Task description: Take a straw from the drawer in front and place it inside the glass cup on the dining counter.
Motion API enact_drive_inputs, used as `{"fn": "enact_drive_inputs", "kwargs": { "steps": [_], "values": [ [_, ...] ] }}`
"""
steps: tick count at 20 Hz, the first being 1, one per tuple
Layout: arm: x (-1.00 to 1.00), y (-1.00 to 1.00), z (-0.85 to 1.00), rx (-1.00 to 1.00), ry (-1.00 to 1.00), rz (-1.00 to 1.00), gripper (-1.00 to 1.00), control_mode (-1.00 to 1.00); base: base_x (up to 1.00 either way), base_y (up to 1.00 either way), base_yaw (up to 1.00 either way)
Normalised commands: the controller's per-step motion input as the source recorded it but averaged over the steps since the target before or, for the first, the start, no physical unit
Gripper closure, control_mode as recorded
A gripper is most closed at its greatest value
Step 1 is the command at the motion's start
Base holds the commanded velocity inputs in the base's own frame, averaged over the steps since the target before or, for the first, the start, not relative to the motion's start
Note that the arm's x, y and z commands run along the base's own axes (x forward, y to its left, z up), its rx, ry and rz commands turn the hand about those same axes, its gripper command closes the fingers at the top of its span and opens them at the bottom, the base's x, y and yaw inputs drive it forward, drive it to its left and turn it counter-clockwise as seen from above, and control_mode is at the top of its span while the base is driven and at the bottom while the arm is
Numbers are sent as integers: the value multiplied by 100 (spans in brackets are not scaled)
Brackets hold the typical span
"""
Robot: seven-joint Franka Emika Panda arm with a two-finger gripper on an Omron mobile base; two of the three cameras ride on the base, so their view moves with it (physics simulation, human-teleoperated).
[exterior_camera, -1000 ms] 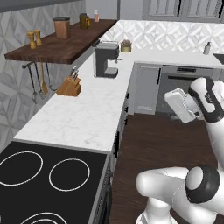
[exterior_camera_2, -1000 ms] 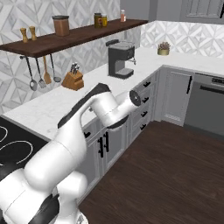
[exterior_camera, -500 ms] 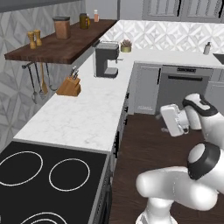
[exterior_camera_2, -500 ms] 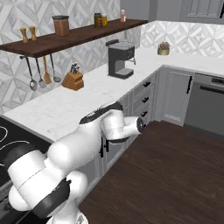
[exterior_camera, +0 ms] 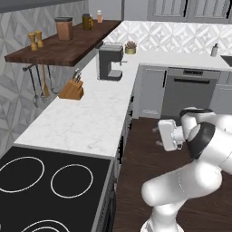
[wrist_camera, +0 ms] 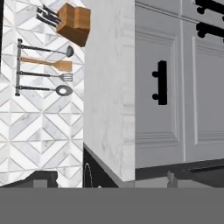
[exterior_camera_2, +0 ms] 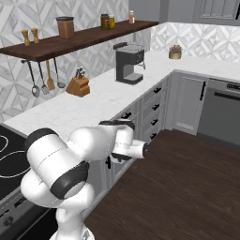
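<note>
Left base view: my end effector hangs low, facing the cabinet fronts under the bench. Right base view: drawer fronts all shut, so nothing is done yet. Hand view: jaws spread wide, empty; the drawer, probably this handled panel, lies straight ahead, apart.

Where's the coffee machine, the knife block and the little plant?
coffee machine (exterior_camera_2: 129, 63), right base view, on its dark body.
knife block (exterior_camera: 71, 90), left base view, on its wooden side.
little plant (exterior_camera_2: 176, 51), right base view, on its pot.
</note>
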Motion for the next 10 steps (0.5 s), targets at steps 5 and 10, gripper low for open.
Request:
{"fn": "enact_drive_inputs", "kwargs": {
  "steps": [5,10],
  "values": [
    [30,40,-34,6,0,1,-100,-100,0,0,0],
    [42,35,-22,0,0,0,-100,-100,0,0,0]
  ]
}}
